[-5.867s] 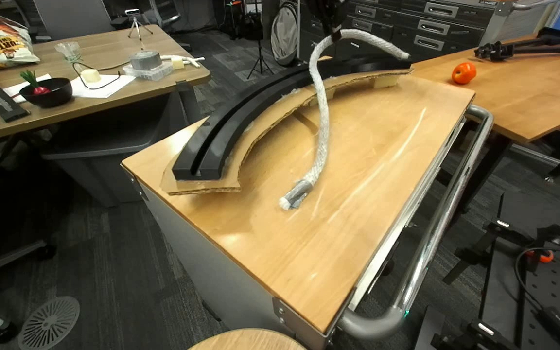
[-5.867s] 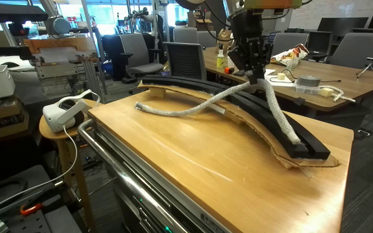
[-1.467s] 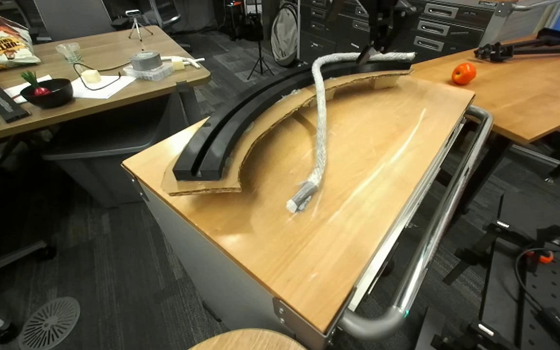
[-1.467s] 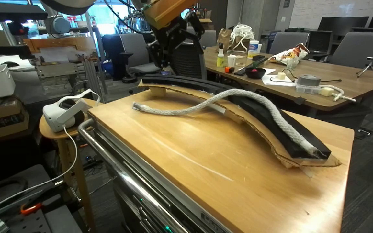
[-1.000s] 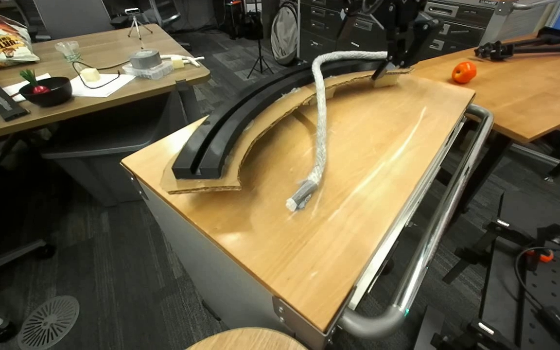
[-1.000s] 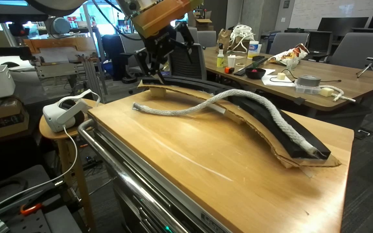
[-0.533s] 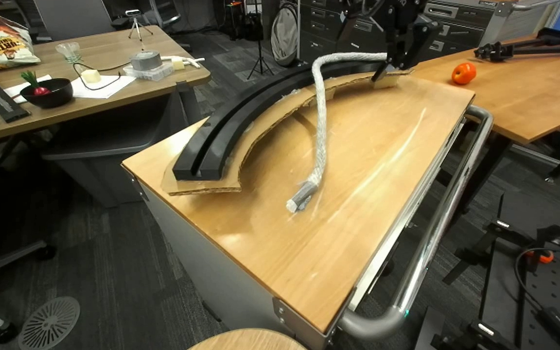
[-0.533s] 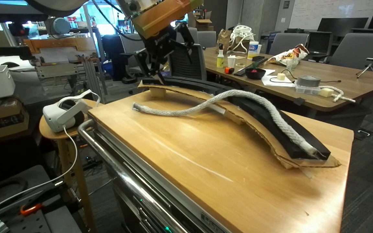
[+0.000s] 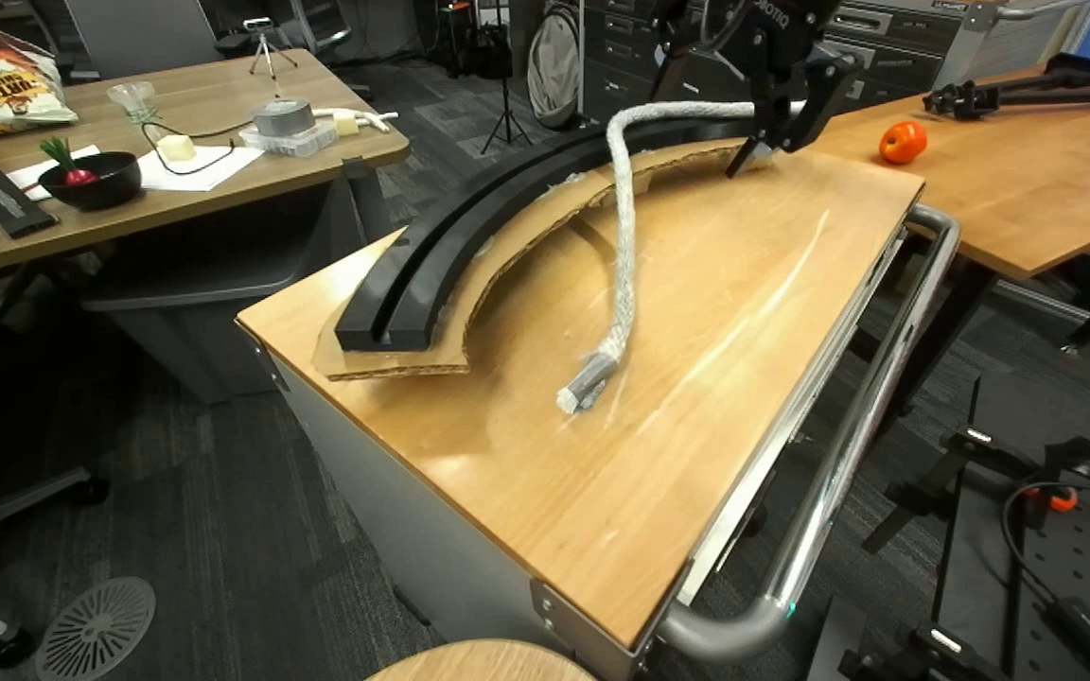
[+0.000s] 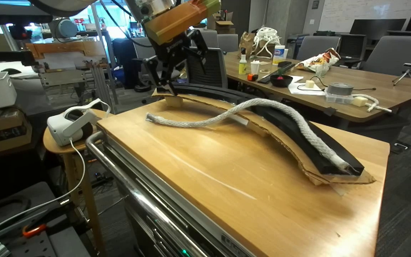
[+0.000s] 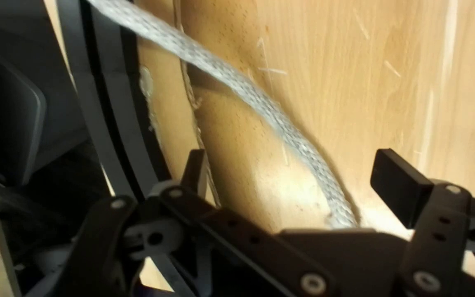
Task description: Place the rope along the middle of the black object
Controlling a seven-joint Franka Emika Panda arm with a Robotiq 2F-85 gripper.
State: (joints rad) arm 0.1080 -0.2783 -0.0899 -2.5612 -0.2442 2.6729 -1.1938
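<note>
My fingers (image 11: 402, 187) hang spread above the bench (image 10: 262, 175)
Rope (image 10: 305, 130) partly on the track (image 9: 502, 210), taped end (image 9: 588, 380) between track and handle (image 9: 850, 454) edge

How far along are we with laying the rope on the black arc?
Done: part of the rope lies along one end of the black arc, though I can't tell whether it sits in the channel.
In hand: the gripper hangs with its jaws open, gripping nothing.
Left: laying the rest, which crosses the cardboard to a taped end on the wooden top, along the arc's uncovered end.
</note>
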